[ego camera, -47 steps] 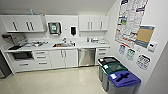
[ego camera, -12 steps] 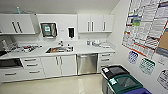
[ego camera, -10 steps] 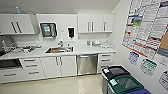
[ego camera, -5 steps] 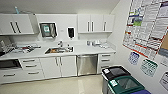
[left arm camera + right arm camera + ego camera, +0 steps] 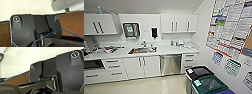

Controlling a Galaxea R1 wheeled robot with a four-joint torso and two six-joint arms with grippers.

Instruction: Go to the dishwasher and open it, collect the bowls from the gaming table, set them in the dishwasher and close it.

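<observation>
White kitchenette; dishwasher (image 5: 170, 64) shut beneath the counter (image 5: 166, 50); bins (image 5: 204, 81) cut off.

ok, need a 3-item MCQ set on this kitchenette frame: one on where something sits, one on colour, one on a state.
1. Where does the dishwasher sit?
A. under the counter, right of the sink's cabinet doors
B. beside the bins
C. under the microwave

2. What colour is the lid of the nearer bin by the right wall?
A. red
B. green
C. yellow

3. What state is the dishwasher's door in?
A. fully open
B. half open
C. closed

Answers: 1 A, the steel front stands between the white doors below the sink and a drawer stack. 2 B, the lid is green; the bin behind it has a black one. 3 C, the front sits flush with the neighbouring cabinet fronts and no dark inside shows.
</observation>
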